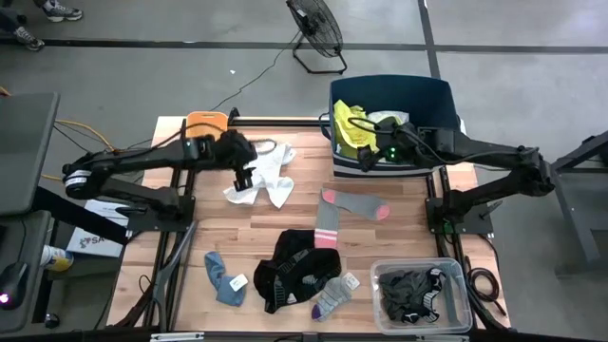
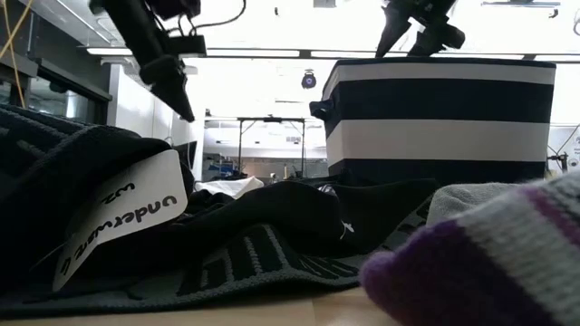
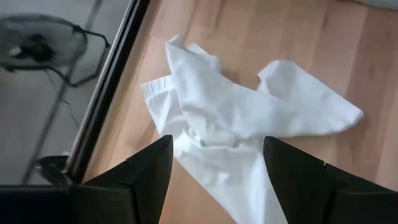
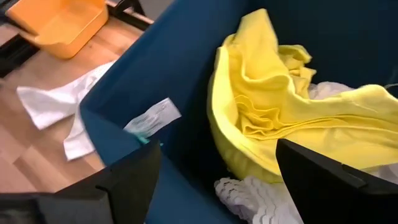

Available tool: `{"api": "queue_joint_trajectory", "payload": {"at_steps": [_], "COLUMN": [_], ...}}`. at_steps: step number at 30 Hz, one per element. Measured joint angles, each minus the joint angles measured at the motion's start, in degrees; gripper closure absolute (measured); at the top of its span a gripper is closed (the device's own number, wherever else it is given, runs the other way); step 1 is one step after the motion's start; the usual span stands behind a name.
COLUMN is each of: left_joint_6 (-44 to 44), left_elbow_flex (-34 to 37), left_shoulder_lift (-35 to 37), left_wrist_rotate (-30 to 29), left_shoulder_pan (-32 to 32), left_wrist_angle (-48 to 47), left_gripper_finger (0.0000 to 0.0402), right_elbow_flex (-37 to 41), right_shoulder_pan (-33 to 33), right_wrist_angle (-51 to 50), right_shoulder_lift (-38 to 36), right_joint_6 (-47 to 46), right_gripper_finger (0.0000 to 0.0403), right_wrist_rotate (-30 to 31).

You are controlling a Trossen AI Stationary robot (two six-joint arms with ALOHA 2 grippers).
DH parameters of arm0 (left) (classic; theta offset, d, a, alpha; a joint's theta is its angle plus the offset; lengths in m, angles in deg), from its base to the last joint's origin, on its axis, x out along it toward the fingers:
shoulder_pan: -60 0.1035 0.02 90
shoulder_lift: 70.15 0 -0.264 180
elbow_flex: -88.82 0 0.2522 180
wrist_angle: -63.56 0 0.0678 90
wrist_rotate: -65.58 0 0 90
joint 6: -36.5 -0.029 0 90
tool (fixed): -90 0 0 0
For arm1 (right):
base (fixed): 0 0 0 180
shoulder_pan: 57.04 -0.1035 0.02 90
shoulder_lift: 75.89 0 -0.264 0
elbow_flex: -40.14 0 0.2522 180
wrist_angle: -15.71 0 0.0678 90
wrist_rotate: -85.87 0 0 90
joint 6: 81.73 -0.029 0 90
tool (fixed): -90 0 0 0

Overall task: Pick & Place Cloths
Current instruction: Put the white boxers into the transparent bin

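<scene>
Wood is filling the middle of the high view: the table (image 1: 399,237) is carrying everything. Upper right of the frame, the navy tub (image 1: 418,100) is sitting at the table's far edge, and it is holding a neon yellow garment (image 1: 350,128) with white cloth beside it. The right gripper (image 1: 375,142) is hanging over the tub's inside; in the right wrist view its two fingers are standing wide apart, gripping nothing, with the yellow folds showing between them. Lower right, a clear bin (image 1: 423,294) is holding dark grey cloth. Lower centre, a black garment (image 1: 294,266) is lying spread on the wood, with a striped sock with a purple toe (image 1: 332,296) touching its right side. Left of centre, the white garment (image 1: 266,176) is lying crumpled on the boards, and the left gripper (image 1: 245,178) is hovering well above its left edge, fingers parted around empty air, nothing held. Centre, the grey sock with pink ends (image 1: 347,207) is lying bent. Lower left, the blue-grey sock (image 1: 224,277) is lying alone. Upper left of the table, the orange tray (image 1: 205,122) is sitting at the far edge.
</scene>
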Motion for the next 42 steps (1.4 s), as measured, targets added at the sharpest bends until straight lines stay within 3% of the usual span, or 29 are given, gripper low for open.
{"api": "queue_joint_trajectory", "payload": {"at_steps": [8, 16, 26, 33, 42], "left_joint_6": [-8.31, -6.40, 5.33, 14.05, 28.28], "left_elbow_flex": [-0.02, -0.04, 0.00, -0.04, -0.04], "left_shoulder_lift": [-5.51, -14.19, -23.59, -24.37, -24.37], "left_wrist_rotate": [13.72, 15.30, 18.06, 22.48, 22.46], "left_shoulder_pan": [10.70, 14.55, 14.57, 14.57, 14.55], "left_wrist_angle": [3.69, 4.44, 8.00, 12.36, 12.29], "left_gripper_finger": [0.0158, 0.0158, 0.0158, 0.0158, 0.0158], "right_elbow_flex": [0.00, 0.00, 0.00, 0.00, 0.00], "right_shoulder_pan": [-3.70, -5.72, -5.68, -5.68, -5.68], "right_wrist_angle": [-0.04, 0.00, 0.00, 0.00, 0.04], "right_shoulder_lift": [0.00, 0.00, 0.00, 0.00, 0.00], "right_joint_6": [4.00, 6.23, 7.80, 8.82, 8.72], "right_gripper_finger": [0.0092, 0.0092, 0.0092, 0.0092, 0.0092], "right_wrist_rotate": [-0.01, 0.05, -0.07, -0.61, -0.60]}}
